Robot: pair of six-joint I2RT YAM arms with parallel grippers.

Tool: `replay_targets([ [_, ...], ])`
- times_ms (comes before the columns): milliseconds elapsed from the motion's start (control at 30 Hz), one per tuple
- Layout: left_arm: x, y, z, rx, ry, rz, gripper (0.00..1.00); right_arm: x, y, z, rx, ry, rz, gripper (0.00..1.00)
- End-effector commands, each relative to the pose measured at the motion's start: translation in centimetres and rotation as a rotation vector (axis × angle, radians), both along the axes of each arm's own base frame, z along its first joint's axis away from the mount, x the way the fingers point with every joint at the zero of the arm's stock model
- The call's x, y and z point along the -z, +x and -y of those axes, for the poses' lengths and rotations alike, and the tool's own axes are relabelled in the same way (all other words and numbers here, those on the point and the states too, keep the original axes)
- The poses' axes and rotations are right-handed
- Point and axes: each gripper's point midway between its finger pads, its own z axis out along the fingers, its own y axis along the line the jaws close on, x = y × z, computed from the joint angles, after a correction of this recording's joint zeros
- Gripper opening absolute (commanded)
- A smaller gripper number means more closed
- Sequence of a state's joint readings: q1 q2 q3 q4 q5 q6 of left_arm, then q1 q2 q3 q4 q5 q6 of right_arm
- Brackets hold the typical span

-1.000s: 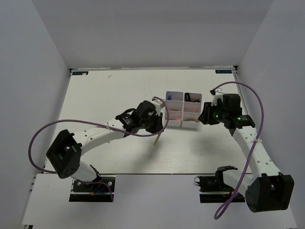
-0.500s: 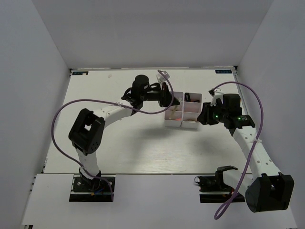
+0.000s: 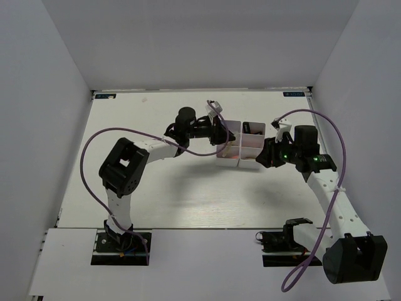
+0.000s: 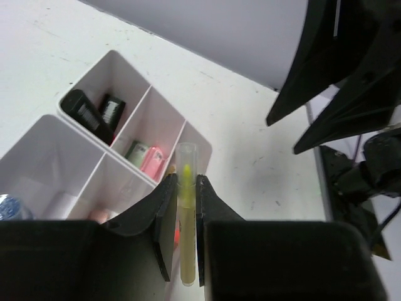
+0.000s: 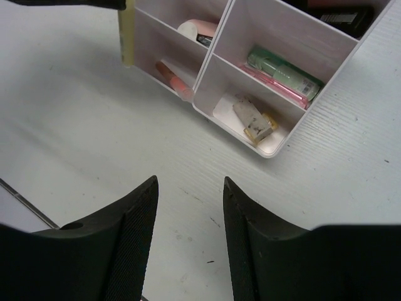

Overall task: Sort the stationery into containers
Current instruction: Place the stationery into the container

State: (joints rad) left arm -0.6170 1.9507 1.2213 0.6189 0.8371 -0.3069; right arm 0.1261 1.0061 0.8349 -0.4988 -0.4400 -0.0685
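Note:
The white six-bin block (image 3: pixel 249 165) stands at the middle right of the table. My left gripper (image 3: pixel 220 133) hovers over its left column, shut on a thin yellow stick (image 4: pixel 186 213) that points downward; the stick also shows in the right wrist view (image 5: pixel 127 37). My right gripper (image 3: pixel 266 157) is open and empty just right of the block's near corner, above bare table (image 5: pixel 188 182). The bins hold a pink stick (image 5: pixel 175 81), green and pink markers (image 5: pixel 282 69), a tan eraser (image 5: pixel 254 116), black items (image 4: pixel 91 116) and a blue-capped tube (image 4: pixel 6 207).
White walls enclose the table at the back and on both sides. Purple cables loop from both arms above the table. The left arm's links stretch across the table left of the bins.
My left arm has raised the yellow stick it already held a little higher and swung it over the left column. My right gripper has shifted slightly toward the block.

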Motion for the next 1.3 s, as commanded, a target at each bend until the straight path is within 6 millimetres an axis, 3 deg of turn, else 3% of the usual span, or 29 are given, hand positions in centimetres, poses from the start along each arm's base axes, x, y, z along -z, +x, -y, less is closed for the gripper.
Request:
replay_targets([
  [0,-1.1,1.0,-0.1,-0.044,-0.025,0.137,0.00,-0.2,-0.4,-0.5,-0.050,0.018,0.026,0.49],
  [367,3.4,0.2,0.3,-0.049,0.161,0.231,0.01,-0.3,-0.5,-0.5,-0.059,0.026,0.032,0.49],
  [467,4.1,-0.2,0.2,-0.047,0.174,0.225,0.10,-0.4,-0.5,-0.5,-0.061,0.026,0.037,0.49],
  [533,3.9,-0.1,0.1,-0.063,0.175,0.231,0.37,-0.5,-0.5,-0.5,-0.063,0.029,0.041,0.51],
  [567,4.4,-0.3,-0.1,-0.071,0.188,0.227,0.45,-0.4,-0.6,-0.6,-0.065,0.028,0.037,0.51],
  [600,3.7,-0.3,-0.1,-0.081,0.180,0.244,0.61,-0.4,-0.6,-0.7,-0.070,0.031,0.037,0.51],
  [667,3.4,-0.3,-0.2,-0.098,0.188,0.254,0.78,-0.3,-0.6,-0.7,-0.073,0.032,0.032,0.52],
  [800,0.8,-0.3,0.2,-0.109,0.155,0.283,0.78,-0.3,-0.6,-0.7,-0.076,0.031,0.034,0.57],
  [833,-0.9,-0.3,0.2,-0.123,0.130,0.304,0.75,-0.4,-0.6,-0.6,-0.075,0.030,0.040,0.57],
  [867,-1.6,-0.5,0.3,-0.133,0.121,0.298,0.72,-0.2,-0.6,-0.5,-0.067,0.024,0.035,0.62],
  [900,-2.9,-1.0,0.9,-0.129,0.100,0.299,0.68,-0.3,-0.6,-0.6,-0.070,0.023,0.040,0.66],
  [933,-5.2,-1.4,0.5,-0.145,0.076,0.319,0.52,-0.2,-0.5,-0.4,-0.062,0.015,0.039,0.71],
  [967,-5.4,-1.7,0.2,-0.168,0.085,0.259,0.43,-0.2,-0.3,-0.2,-0.050,0.008,0.044,0.77],
  [1000,-4.8,-2.6,0.2,-0.176,0.131,0.223,0.38,-0.2,-0.3,-0.1,-0.045,0.005,0.047,0.90],
  [1033,-8.0,-3.8,-0.7,-0.192,0.107,0.260,0.38,-0.1,-0.1,0.1,-0.013,0.006,0.036,0.90],
  [1067,-7.3,-3.4,-1.7,-0.296,0.159,0.246,0.45,-0.3,0.6,0.6,0.029,-0.008,0.047,0.90],
  [1100,-5.7,-4.9,-3.6,-0.322,0.246,0.160,0.59,-0.4,1.0,0.9,0.060,-0.014,0.047,0.90],
  [1133,-5.9,-5.8,-5.0,-0.352,0.271,0.141,0.99,-0.5,1.6,1.8,0.140,-0.027,0.045,0.90],
  [1167,-6.8,-6.6,-6.5,-0.397,0.279,0.114,1.00,-0.8,1.9,2.2,0.159,-0.039,0.060,0.90],
  [1200,-2.7,-6.7,-10.1,-0.514,0.446,0.025,1.00,-1.0,2.0,2.3,0.182,-0.031,0.060,0.90],
  [1233,-0.5,-7.4,-12.2,-0.558,0.513,-0.013,1.00,-1.1,2.3,2.7,0.207,-0.044,0.073,0.90],
  [1267,-2.1,-8.1,-15.1,-0.653,0.500,-0.015,1.00,-0.9,2.3,2.8,0.212,-0.047,0.074,0.90],
])
